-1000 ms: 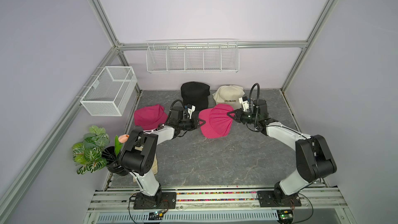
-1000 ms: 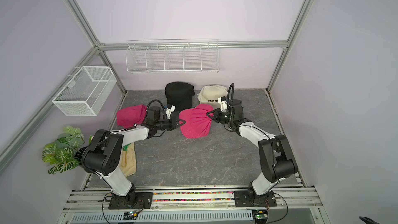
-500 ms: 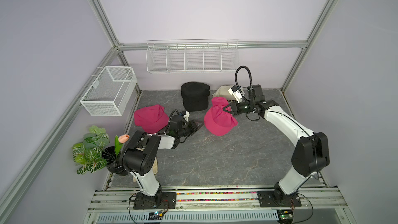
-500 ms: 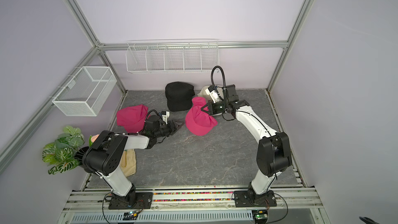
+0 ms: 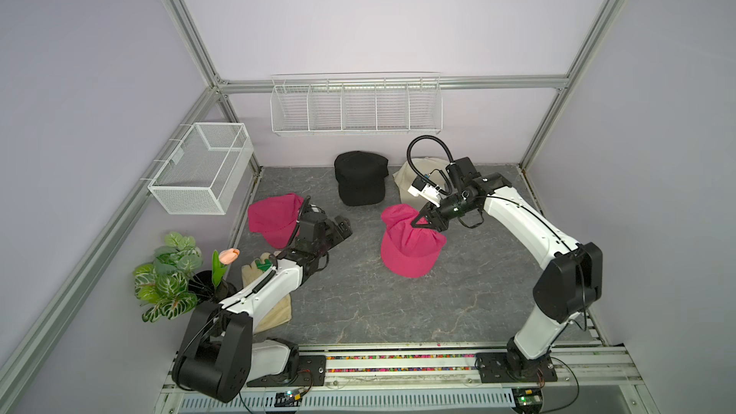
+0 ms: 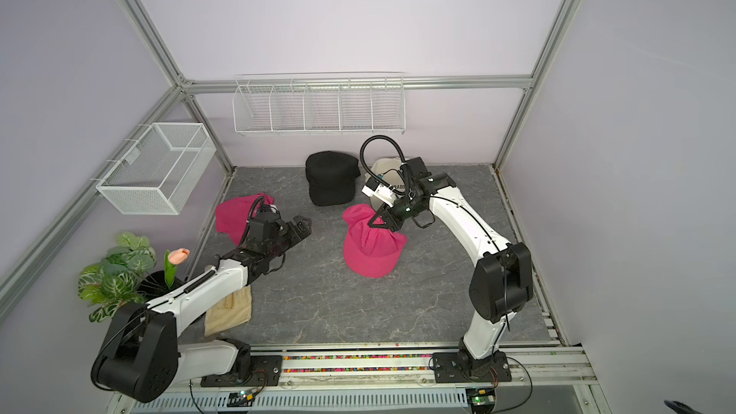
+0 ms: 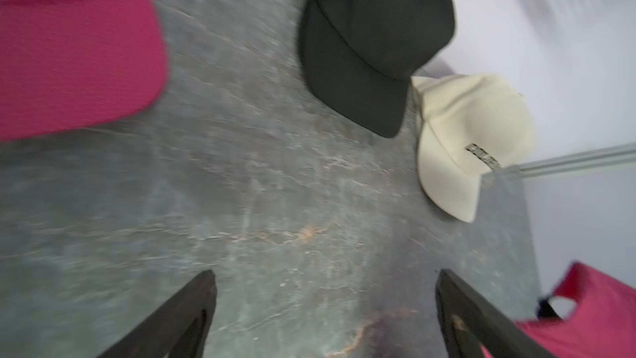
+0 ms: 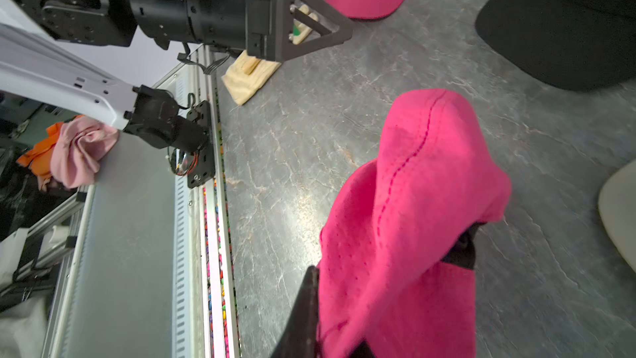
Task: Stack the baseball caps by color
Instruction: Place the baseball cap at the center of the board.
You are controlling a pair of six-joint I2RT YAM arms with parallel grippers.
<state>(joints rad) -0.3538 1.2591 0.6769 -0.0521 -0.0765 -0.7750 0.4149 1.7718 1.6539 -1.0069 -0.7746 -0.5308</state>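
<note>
Right jaws pinch centre pink cap (image 5: 408,256) (crown bunched); left jaws wide, empty.

**YAM arms: finish**

Left arm (image 5: 263,292), right arm (image 5: 525,225): white shells, black joints, black base plates (image 5: 513,368) bolted onto the rail (image 5: 398,352). Right arm: black ribbed cable (image 5: 428,137), white camera (image 5: 424,191), both far from rail. Both: black fingers (image 8: 316,46), triangular open frames.

Lilac walls (image 5: 358,13), grey marbled floor (image 5: 398,304), aluminium frame (image 5: 181,21)
</note>
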